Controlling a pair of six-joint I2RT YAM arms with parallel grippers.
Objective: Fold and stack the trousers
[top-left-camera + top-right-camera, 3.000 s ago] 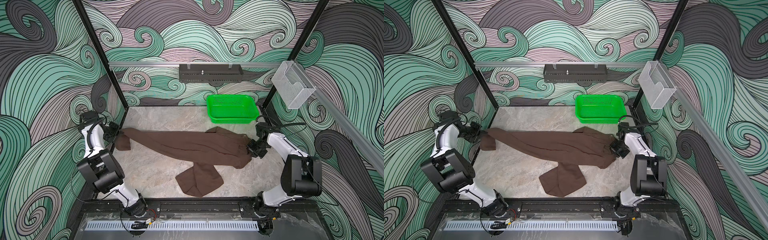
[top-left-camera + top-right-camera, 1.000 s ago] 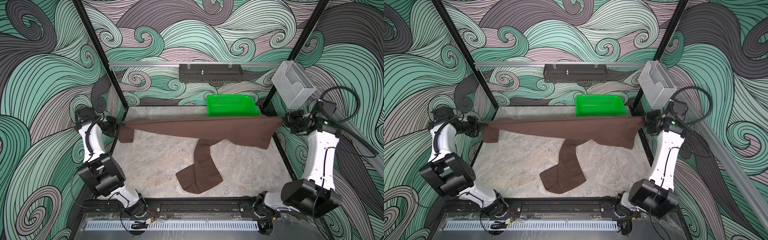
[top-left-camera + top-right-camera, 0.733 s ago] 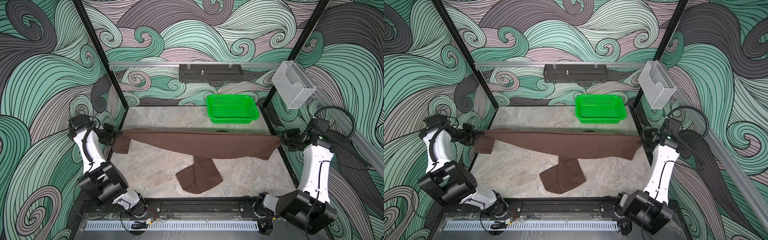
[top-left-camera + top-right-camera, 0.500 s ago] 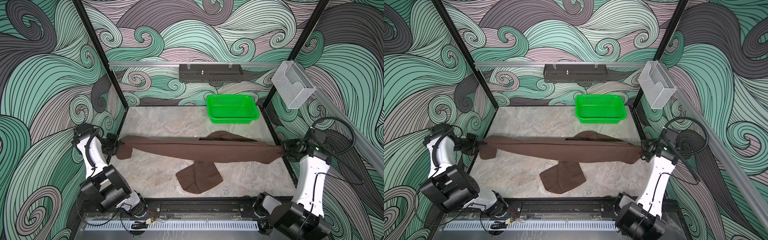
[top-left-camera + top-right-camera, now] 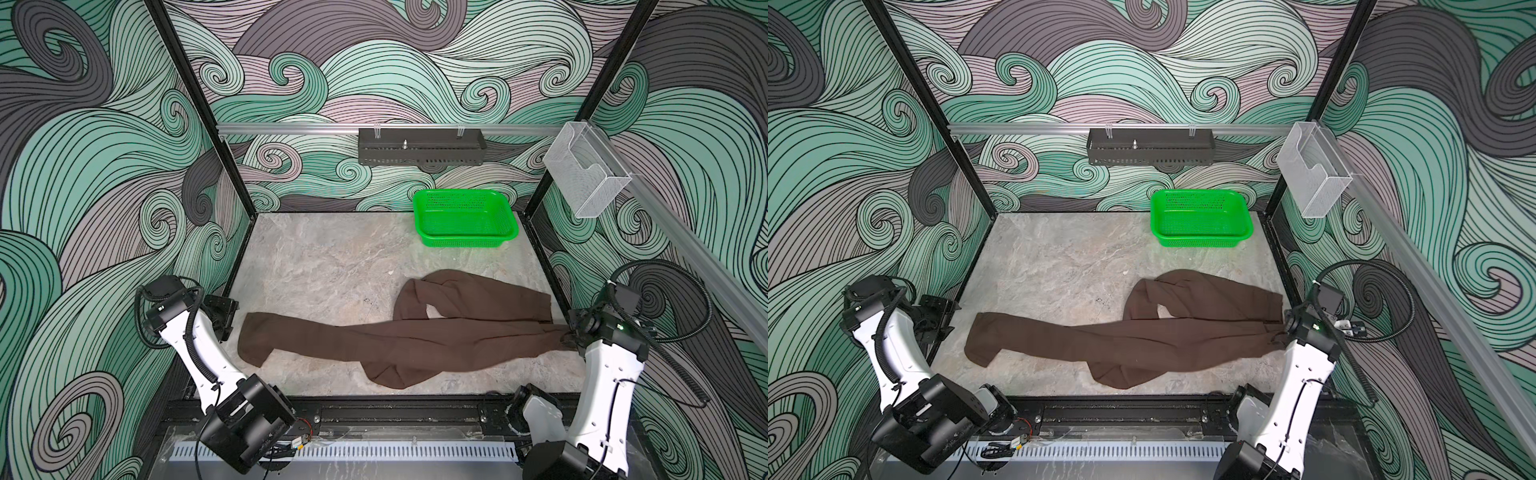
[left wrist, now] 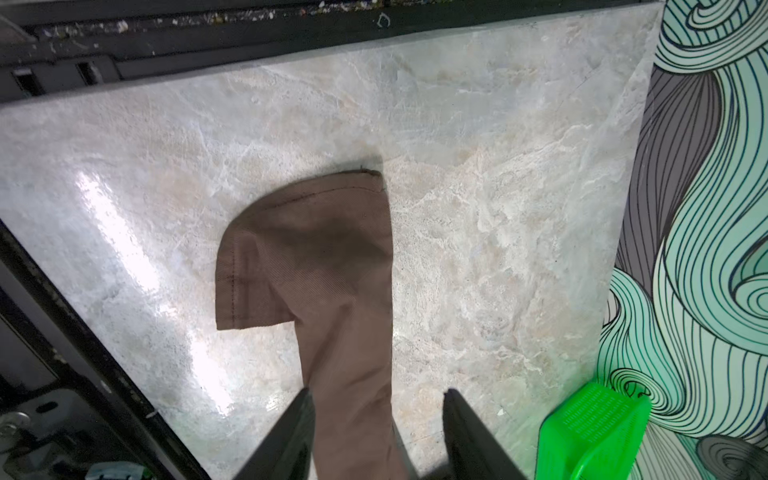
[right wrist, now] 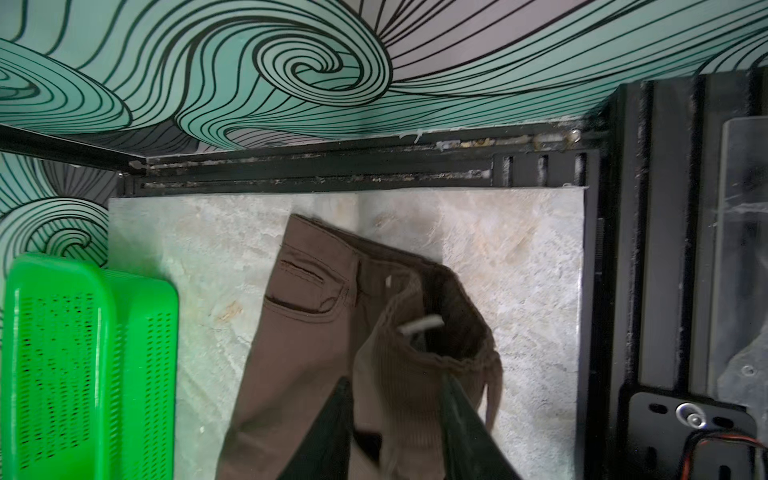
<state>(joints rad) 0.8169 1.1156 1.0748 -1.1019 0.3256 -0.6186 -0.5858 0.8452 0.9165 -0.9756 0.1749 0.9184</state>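
Two tools are hanging at opposite ends of the trousers (image 5: pixel 415 336), both unclenched. The left tool (image 6: pixel 376 401) is standing with jaws spread around a leg near the cuff, and the right tool (image 7: pixel 395 388) is straddling the slack waistband without pinching it. Brown cloth is lying across the near half of the tabletop (image 5: pixel 316 266), one leg running out leftward, the rest doubling over itself near the waist and bunching toward the front edge. Flattening looks to be the step in hand, calling for a regrip that lays both legs parallel before any fold. Both tools are working right at the tabletop's side edges. Open marble is lying behind the garment, with the green basket (image 5: pixel 465 224) sitting well apart at the far right corner.
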